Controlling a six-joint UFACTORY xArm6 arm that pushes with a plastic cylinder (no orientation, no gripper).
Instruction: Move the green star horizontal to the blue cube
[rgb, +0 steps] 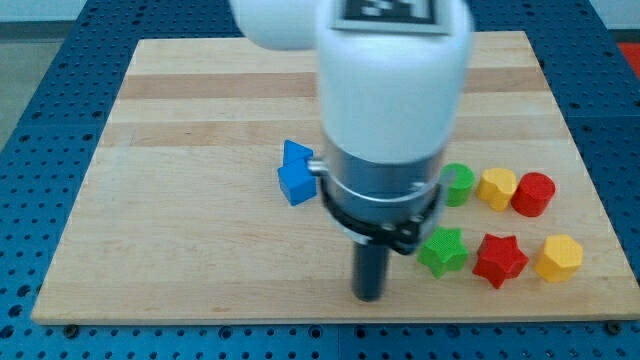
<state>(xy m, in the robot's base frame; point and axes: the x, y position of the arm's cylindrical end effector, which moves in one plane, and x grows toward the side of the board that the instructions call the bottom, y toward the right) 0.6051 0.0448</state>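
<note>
The green star (442, 250) lies on the wooden board (180, 200) at the lower right. The blue cube (296, 175) sits near the board's middle, up and to the left of the star, partly hidden by the arm. My tip (369, 296) rests on the board to the lower left of the green star, a short gap away, and below and right of the blue cube. The arm's white body hides the board behind it.
A green cylinder (459, 184), a yellow block (497, 187) and a red cylinder (533, 194) stand in a row right of the arm. A red star (499, 260) and a yellow hexagon (558, 258) lie right of the green star.
</note>
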